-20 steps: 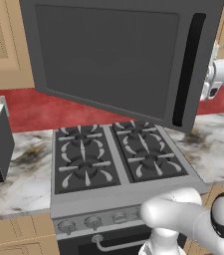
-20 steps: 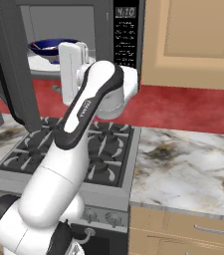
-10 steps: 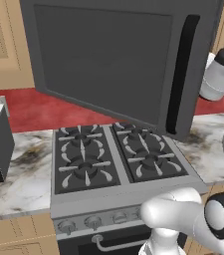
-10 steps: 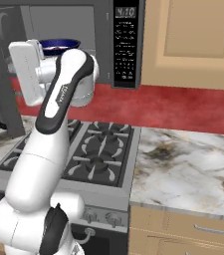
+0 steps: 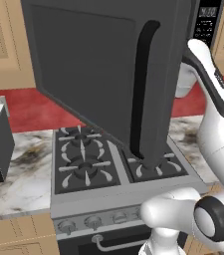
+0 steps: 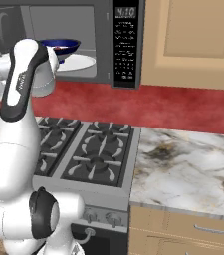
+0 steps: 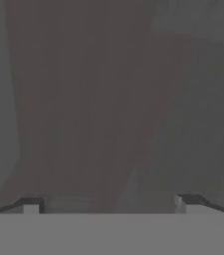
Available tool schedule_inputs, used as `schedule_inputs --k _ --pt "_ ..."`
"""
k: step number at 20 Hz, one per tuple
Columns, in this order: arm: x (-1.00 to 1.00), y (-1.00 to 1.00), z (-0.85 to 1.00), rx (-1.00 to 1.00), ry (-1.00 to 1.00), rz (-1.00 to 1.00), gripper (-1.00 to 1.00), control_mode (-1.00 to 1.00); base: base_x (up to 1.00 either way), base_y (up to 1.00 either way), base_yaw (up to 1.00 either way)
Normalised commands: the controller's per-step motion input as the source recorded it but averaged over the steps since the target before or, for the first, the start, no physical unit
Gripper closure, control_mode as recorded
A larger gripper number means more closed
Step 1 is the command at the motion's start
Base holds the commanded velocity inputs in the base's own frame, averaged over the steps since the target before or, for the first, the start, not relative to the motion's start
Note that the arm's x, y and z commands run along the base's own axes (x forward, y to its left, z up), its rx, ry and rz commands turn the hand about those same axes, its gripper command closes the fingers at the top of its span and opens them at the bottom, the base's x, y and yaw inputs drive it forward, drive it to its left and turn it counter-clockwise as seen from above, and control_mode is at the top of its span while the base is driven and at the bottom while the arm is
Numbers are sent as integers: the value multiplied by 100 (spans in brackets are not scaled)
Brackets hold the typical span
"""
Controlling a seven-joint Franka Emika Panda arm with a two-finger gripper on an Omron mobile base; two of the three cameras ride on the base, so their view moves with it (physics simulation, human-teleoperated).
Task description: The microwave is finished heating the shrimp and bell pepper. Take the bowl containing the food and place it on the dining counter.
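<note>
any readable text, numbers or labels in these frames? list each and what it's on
"4:10": white digits on the clock display at the top of the microwave keypad panel, right base view.
Keypad button labels below the display: too small and blurred to read.
The same display in the left base view: digits are lit but not legible.
Stove knobs: no readable markings.
Robot arm's dark band: a small white logo, blurred.
Nothing else carries text.

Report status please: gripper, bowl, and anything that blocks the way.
Gripper open, holding nothing. Bowl on the turntable inside the microwave. Open door swung wide over the stove, close before the hand.
</note>
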Motion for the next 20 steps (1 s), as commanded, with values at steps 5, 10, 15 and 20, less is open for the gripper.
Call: schedule_inputs --k 5,10,15,20 --pt "5 100 0 0 -22 -16 -100 -100 0 0 0" --pt "8 51 0 -1 -6 -11 -100 -100 0 0 0" --pt "1 -77 6 0 -7 -17 -100 -100 0 0 0" --pt "0 -100 18 0 -5 -32 -100 -100 0 0 0"
